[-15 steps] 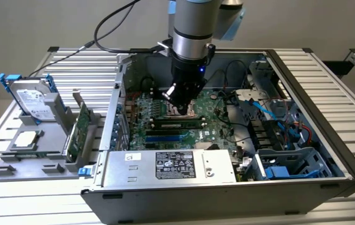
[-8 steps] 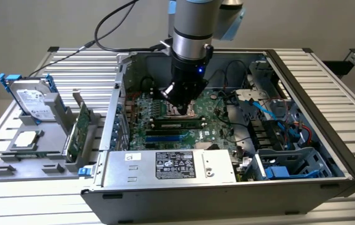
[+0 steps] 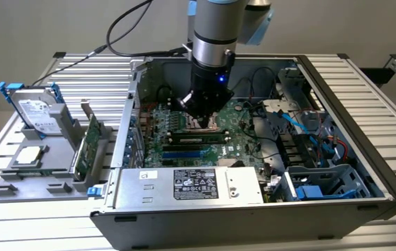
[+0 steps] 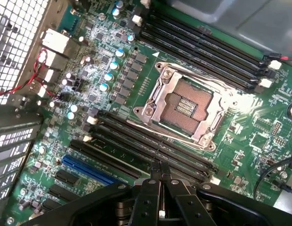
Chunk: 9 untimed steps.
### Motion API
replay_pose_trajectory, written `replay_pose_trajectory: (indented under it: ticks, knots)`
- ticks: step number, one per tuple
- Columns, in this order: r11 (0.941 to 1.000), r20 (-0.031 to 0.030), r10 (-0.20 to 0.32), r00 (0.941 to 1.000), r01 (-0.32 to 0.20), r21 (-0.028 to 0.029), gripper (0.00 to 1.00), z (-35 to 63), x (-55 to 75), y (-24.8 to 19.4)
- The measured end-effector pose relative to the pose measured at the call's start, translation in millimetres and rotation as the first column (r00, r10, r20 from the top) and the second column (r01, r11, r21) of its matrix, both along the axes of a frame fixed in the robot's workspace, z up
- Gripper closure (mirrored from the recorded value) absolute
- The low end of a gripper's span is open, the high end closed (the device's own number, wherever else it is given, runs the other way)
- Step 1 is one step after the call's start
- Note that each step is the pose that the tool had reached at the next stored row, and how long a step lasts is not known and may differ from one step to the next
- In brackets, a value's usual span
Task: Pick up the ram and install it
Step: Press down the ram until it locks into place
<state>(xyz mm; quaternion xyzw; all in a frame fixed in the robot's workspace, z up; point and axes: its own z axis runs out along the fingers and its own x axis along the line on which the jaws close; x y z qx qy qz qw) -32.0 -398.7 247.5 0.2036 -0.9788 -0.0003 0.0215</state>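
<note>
Closed gripper above the RAM slots

We see our black gripper (image 4: 160,172) pinched together, holding nothing, tips over the long black slots (image 4: 150,148); a narrow green RAM stick (image 3: 198,139) lies seated beside the silver CPU socket (image 4: 183,106).

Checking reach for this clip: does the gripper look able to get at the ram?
Probably yes: the gripper hangs shut just above the ram on the motherboard. The case is open, and nothing lies between them.
</note>
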Motion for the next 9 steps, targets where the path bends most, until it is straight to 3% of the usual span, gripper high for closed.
replay_pose_trajectory:
  ticks: [5,9]
  knots:
    - [0.9974,0.0008,-0.072,0.9974,0.072,0.0001,0.89,0.0,0.0,0.0]
    - [0.9917,0.0014,-0.129,0.9917,0.129,0.0001,0.89,0.0,0.0,0.0]
